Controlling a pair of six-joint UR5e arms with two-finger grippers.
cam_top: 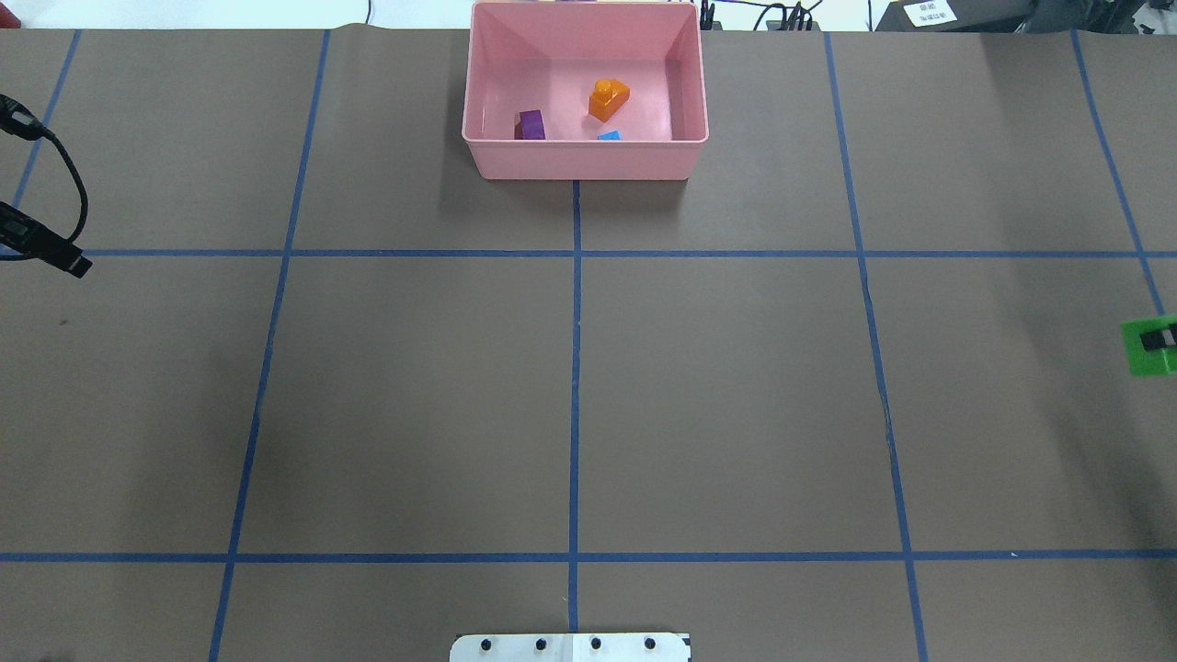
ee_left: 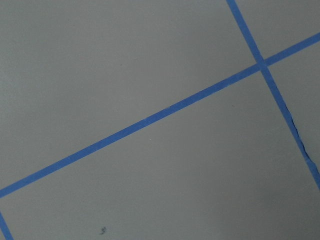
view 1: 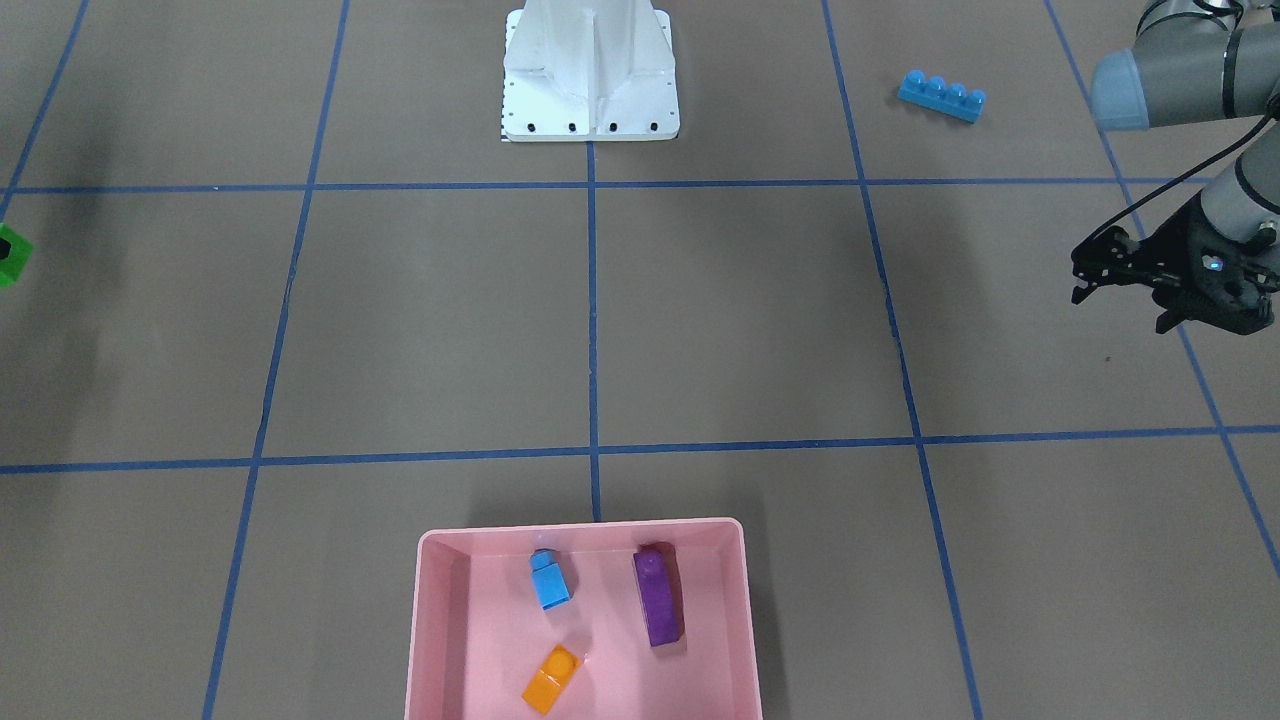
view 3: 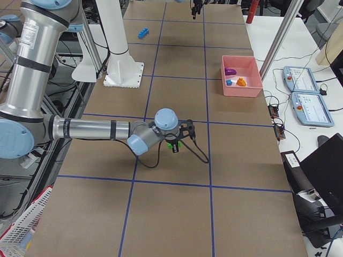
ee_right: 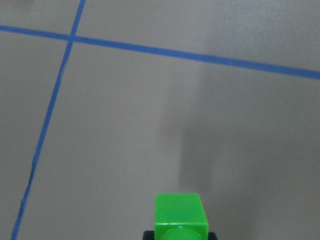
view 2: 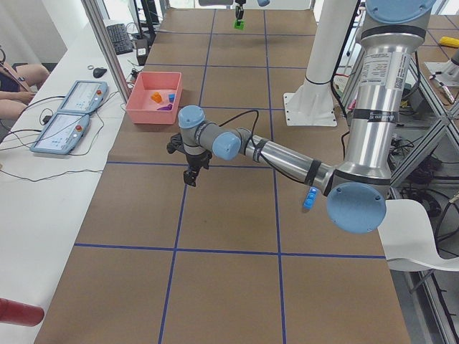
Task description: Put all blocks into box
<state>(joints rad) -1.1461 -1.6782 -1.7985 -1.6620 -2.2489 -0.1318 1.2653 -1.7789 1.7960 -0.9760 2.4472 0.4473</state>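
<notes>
The pink box stands at the table's far middle and holds the small blue brick, the purple brick and the orange brick. The box also shows in the overhead view. The long blue brick lies on the table near my base, on my left side. My right gripper is shut on the green brick over the right part of the table, well above the surface. My left gripper hangs open and empty over the left part of the table, well away from the long blue brick.
The white robot base stands at the middle of my side. Blue tape lines cross the brown table. Operator tablets lie beyond the far edge behind the box.
</notes>
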